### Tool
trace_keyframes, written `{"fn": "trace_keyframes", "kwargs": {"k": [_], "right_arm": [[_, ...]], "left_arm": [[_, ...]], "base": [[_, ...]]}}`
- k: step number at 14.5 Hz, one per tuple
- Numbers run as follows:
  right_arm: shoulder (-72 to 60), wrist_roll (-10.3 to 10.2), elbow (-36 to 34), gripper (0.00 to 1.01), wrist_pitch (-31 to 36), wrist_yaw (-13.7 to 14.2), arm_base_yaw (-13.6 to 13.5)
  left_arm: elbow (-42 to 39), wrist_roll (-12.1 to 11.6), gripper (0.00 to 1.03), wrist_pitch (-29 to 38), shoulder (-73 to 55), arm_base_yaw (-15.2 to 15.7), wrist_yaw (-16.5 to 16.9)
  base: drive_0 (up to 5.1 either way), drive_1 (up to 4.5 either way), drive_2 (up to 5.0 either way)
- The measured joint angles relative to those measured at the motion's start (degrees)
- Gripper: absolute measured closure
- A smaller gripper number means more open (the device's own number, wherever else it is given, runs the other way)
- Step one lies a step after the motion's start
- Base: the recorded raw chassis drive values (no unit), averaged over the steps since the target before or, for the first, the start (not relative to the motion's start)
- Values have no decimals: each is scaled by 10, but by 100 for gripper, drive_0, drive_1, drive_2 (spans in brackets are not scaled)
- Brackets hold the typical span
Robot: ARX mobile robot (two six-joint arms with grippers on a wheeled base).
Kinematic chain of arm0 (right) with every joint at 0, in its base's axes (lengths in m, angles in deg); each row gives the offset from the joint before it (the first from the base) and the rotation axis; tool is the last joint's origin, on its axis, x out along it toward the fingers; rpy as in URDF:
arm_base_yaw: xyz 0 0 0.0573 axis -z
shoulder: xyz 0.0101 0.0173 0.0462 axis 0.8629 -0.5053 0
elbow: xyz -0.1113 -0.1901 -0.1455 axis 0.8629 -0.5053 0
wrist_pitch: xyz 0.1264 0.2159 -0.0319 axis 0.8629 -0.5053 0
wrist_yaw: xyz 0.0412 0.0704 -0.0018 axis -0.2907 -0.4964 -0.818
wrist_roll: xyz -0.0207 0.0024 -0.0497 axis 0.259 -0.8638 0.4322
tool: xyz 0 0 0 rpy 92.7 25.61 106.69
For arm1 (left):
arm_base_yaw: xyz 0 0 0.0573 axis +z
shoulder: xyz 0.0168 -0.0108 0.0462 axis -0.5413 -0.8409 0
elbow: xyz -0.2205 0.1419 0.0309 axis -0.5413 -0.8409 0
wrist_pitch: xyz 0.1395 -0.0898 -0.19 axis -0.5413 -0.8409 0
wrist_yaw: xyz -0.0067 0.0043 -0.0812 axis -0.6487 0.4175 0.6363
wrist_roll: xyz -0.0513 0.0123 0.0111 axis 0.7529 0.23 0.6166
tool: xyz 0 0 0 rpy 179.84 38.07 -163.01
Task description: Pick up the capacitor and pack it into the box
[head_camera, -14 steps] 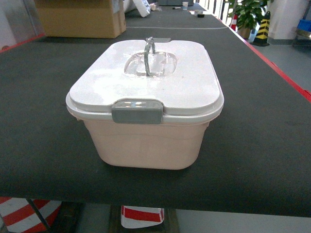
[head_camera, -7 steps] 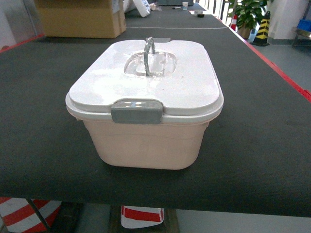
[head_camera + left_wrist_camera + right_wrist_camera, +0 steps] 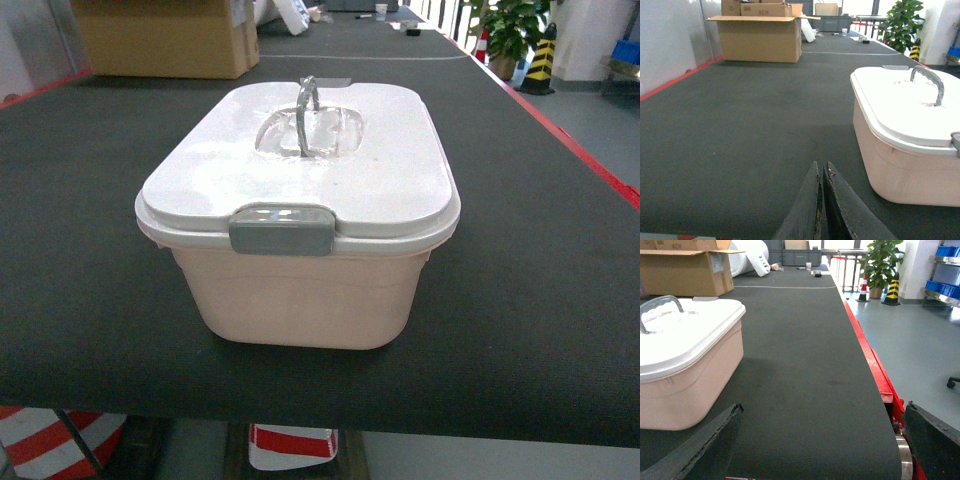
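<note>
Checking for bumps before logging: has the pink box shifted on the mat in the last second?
No. The box sits in the same spot: its grey latch and handle line up unchanged against the cardboard carton behind.

My left gripper shows two black, tapered fingers, wedge-shaped and narrowing to thin tips, with scuffed matte surfaces and small pale specks along the inner edges. My right gripper shows two broad dark fingers, matte black-grey with worn, greyish rough edges. No cables, screws or markings visible on either. Head view shows none of my body.
</note>
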Motion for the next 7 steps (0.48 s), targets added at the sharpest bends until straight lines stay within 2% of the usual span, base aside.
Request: {"fn": "trace_keyframes", "kwargs": {"k": [2,3,7], "right_arm": [[0,0,0,3,0,0,0],[0,0,0,3,0,0,0],[0,0,0,3,0,0,0]], "left_arm": [[0,0,101,-23,19,0,0],[0,0,101,-112,80,0,1],[0,1,99,-111,104,0,0]], "base": [[0,0,0],[0,0,0],[0,0,0]]}}
